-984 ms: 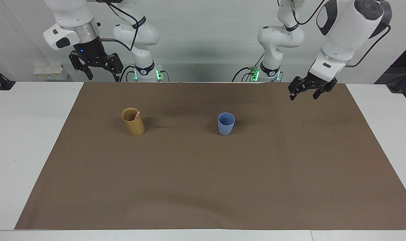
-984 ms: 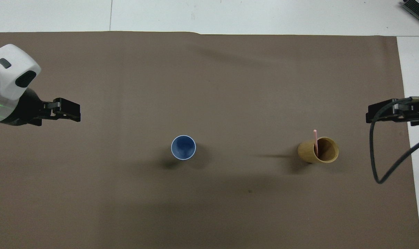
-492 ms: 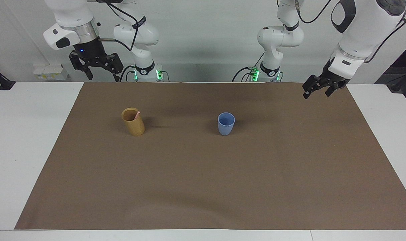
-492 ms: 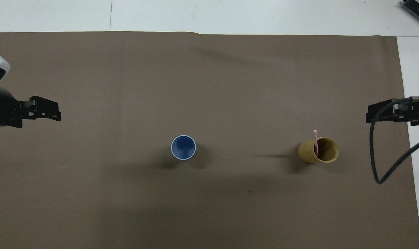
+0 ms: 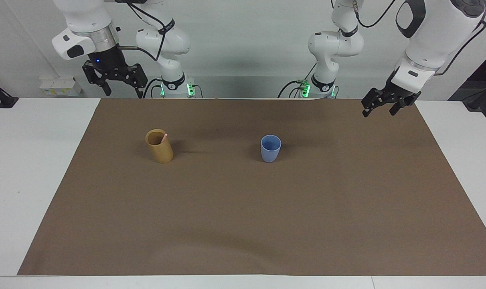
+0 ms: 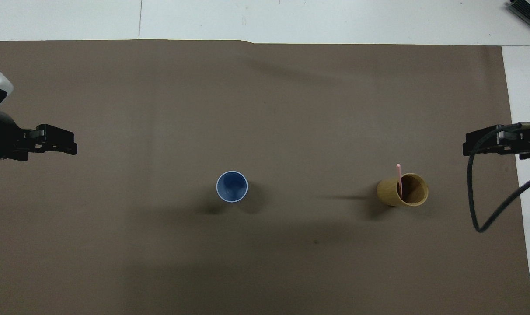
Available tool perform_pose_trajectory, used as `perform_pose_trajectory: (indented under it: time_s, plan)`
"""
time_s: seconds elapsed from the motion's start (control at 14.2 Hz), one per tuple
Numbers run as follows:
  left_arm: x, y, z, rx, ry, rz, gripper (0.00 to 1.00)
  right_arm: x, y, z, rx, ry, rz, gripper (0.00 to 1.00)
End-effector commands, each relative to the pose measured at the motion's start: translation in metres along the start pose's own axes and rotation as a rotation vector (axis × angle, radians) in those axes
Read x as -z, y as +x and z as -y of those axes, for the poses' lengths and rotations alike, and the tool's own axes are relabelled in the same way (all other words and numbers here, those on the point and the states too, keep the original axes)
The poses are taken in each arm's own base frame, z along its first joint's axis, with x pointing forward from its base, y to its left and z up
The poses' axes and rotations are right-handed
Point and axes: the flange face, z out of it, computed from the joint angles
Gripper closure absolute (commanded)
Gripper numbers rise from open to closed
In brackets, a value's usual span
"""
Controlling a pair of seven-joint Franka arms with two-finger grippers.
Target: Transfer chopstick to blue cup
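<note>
Across the white table (image 5: 34,168) lies a broad brown mat (image 5: 251,216), covering nearly all of it and leaving only bare white strips at the ends; it gives one flat, uniform floor for the work. Above the mat's side edge, the right gripper (image 5: 120,90) hangs in the air at the right arm's end, its fingers spread wide and empty. The left gripper (image 5: 379,109) hangs over the middle of the mat's side at the left arm's end, likewise wide and empty. Both sit high and out toward the ends, which I judge keeps the middle clear for a reach.

The tan cup (image 5: 159,145) stands upright toward the right arm's end, well apart from the blue cup (image 5: 270,148), which stands upright and empty near the middle. The chopstick (image 6: 399,180) leans inside the tan cup, its pink tip showing just above the rim, so the transfer is not yet begun.

Open mat surrounds both cups on every side, with nothing between them, so a lift straight up and a carry across to the blue cup looks unobstructed. The right arm seems better placed to pick.
</note>
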Motion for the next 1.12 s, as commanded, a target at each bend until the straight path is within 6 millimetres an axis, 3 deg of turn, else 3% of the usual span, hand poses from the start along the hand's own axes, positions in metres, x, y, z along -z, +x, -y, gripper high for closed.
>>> perform_pose_trajectory:
  time_s: [0.0, 0.42, 0.7, 1.05]
  plan:
    - [0.012, -0.006, 0.011, 0.0, 0.006, -0.002, 0.0, 0.0, 0.0, 0.0, -0.013, 0.007, 0.01, 0.0]
    - [0.0, 0.001, 0.026, 0.013, 0.008, 0.03, 0.0, 0.0, 0.0, 0.0, -0.015, 0.007, 0.01, 0.0]
    - [0.014, 0.009, 0.023, 0.008, 0.01, 0.049, 0.0, 0.0, 0.0, 0.0, -0.013, 0.007, 0.008, 0.0]
    - [0.013, 0.01, 0.026, 0.014, 0.009, 0.052, 0.0, 0.0, 0.0, 0.0, -0.013, 0.007, 0.008, 0.0]
